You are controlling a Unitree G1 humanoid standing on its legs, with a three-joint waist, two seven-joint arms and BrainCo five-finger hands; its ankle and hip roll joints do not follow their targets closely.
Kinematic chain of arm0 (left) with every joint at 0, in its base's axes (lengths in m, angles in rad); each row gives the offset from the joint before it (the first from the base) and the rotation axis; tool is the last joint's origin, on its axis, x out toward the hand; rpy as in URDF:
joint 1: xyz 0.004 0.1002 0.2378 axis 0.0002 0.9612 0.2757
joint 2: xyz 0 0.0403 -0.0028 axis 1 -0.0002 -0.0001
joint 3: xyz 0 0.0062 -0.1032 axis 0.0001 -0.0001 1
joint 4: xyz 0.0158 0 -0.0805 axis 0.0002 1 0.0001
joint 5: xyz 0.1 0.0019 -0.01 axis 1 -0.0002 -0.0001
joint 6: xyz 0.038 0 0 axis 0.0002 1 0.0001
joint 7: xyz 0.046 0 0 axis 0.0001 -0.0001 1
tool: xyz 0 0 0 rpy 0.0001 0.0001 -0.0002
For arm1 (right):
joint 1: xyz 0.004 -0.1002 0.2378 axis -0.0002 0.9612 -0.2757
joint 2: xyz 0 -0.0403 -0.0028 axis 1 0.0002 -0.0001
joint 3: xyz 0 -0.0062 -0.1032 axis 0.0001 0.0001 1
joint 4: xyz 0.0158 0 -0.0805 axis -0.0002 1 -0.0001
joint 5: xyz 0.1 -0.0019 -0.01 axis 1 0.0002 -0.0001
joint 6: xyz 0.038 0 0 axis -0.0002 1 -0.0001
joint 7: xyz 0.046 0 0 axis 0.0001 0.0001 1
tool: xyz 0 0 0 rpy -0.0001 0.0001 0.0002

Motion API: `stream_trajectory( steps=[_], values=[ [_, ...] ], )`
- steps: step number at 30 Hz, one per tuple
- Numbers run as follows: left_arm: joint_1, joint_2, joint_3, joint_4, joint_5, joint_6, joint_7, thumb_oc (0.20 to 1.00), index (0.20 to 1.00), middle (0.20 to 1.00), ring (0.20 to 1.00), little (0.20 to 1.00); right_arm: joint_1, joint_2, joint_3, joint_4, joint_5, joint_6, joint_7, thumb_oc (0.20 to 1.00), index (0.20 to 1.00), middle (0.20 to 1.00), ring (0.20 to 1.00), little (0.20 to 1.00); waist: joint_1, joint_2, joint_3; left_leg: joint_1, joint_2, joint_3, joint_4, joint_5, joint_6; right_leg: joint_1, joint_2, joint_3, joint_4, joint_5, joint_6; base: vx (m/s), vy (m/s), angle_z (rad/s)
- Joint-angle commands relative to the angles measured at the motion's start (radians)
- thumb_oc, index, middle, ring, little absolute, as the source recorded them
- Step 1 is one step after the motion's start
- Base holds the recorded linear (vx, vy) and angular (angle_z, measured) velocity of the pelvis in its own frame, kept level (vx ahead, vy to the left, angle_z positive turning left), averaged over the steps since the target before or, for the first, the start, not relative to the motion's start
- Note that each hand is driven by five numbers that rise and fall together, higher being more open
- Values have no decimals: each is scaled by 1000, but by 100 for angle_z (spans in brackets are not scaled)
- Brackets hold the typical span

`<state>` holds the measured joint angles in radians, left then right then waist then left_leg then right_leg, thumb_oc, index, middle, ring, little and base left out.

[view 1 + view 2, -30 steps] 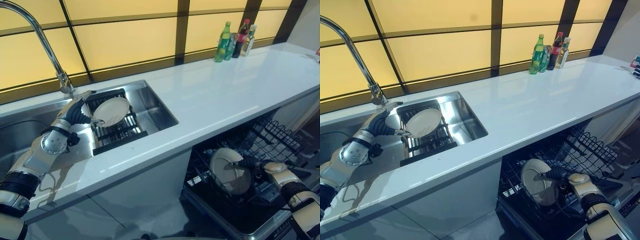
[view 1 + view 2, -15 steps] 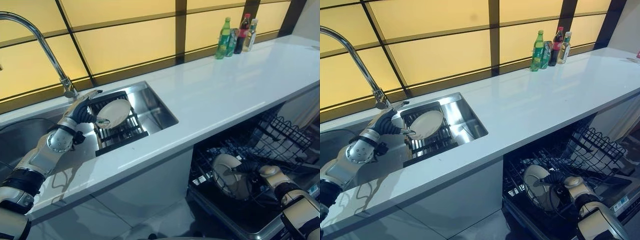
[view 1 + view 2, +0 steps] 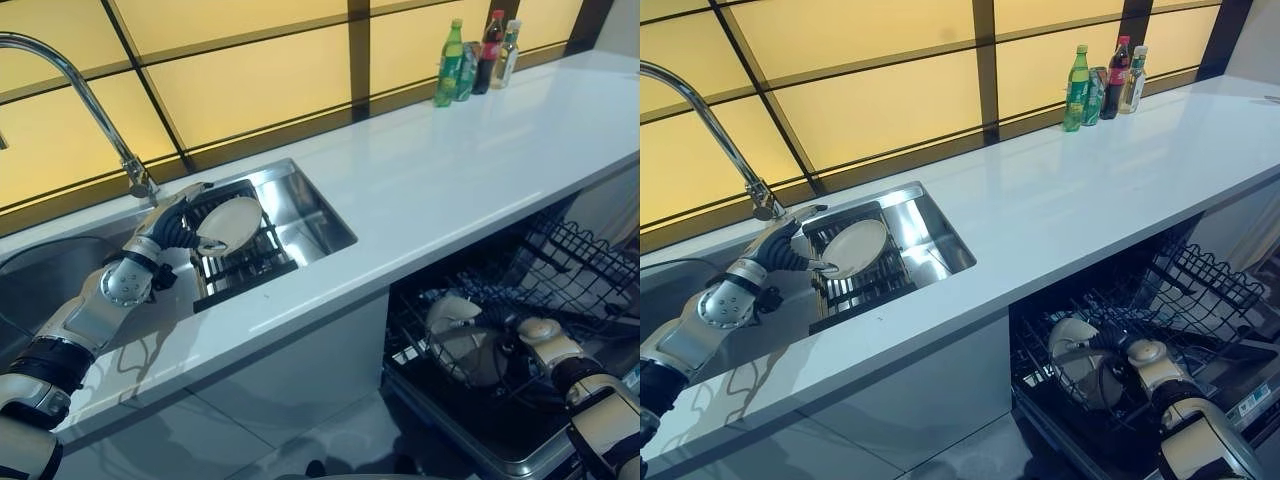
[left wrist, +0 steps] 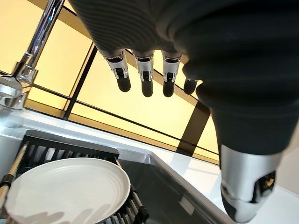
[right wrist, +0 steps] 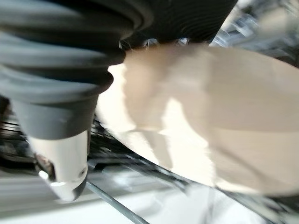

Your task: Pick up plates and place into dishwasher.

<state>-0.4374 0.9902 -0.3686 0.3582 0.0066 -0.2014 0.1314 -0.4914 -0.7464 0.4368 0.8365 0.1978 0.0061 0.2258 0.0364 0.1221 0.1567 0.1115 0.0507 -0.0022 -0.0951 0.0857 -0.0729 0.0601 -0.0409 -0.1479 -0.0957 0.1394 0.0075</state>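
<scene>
Lower right, the right hand (image 3: 1137, 352) lets go of a plate (image 3: 1080, 366) in the dishwasher rack (image 3: 1200, 290) — left hand (image 3: 176, 222), fingers apart, hovers by the sink plate (image 3: 229, 223).

From where I sit the white counter (image 3: 470, 170) is my landmark. Its long middle stretch lies bare — only the bottles (image 3: 478, 58) crowd its back edge, right of centre. At its left end, the tall faucet (image 3: 75, 95) arches over the sink (image 3: 930, 245). Below its front edge, the dishwasher rack (image 3: 1180, 300) bristles with wire tines — tight passage there.
</scene>
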Motion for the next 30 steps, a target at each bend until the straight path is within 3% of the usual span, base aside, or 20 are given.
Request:
stream_trajectory(
  steps=[1, 6, 13, 19, 25, 30],
  values=[
    [-16, 66, 92, -7, -10, 11, 5, 1000, 1000, 1000, 1000, 1000, 8, -109, -45, -179, -16, 21, -98, 1000, 1000, 1000, 1000, 1000, -36, -62, 46, 0, -88, 23, 8, -58, 52, 38, -42, 32, 8, -52, 80, 38, 6, 0],
    [82, 85, 195, -3, 13, 18, -22, 1000, 1000, 1000, 1000, 1000, 188, -186, -236, -450, -30, 49, -106, 1000, 1000, 1000, 1000, 1000, -77, -74, 53, 7, -85, 42, 8, -66, 57, 34, -35, 51, 8, -51, 86, 30, -9, -3],
    [168, 81, 280, 5, 22, 33, -65, 1000, 1000, 1000, 1000, 1000, 348, -224, -408, -626, -79, 49, -71, 1000, 1000, 1000, 1000, 1000, -110, -89, 54, 22, -78, 65, 8, -72, 59, 38, -28, 67, 8, -52, 93, 38, -13, -16],
    [197, 37, 305, 40, -14, 83, -94, 1000, 1000, 1000, 1000, 1000, 388, -230, -520, -739, -58, -45, -126, 1000, 1000, 1000, 1000, 1000, -128, -93, 57, 33, -71, 77, 8, -75, 60, 44, -21, 81, 8, -55, 94, 52, 4, -11],
    [148, 0, 279, 127, 8, 107, -96, 1000, 1000, 1000, 1000, 1000, 386, -219, -534, -804, -68, -63, -127, 1000, 1000, 1000, 1000, 1000, -144, -98, 74, 22, -66, 87, 8, -71, 59, 30, -19, 90, 8, -52, 97, 1, 21, -9],
    [57, -4, 212, 227, 21, 177, -46, 1000, 1000, 1000, 1000, 1000, 349, -232, -497, -791, -40, -65, -143, 1000, 1000, 1000, 1000, 1000, -154, -114, 96, 5, -60, 93, 8, -63, 57, 11, -17, 91, 8, -44, 101, -19, 25, -2]
  ],
)
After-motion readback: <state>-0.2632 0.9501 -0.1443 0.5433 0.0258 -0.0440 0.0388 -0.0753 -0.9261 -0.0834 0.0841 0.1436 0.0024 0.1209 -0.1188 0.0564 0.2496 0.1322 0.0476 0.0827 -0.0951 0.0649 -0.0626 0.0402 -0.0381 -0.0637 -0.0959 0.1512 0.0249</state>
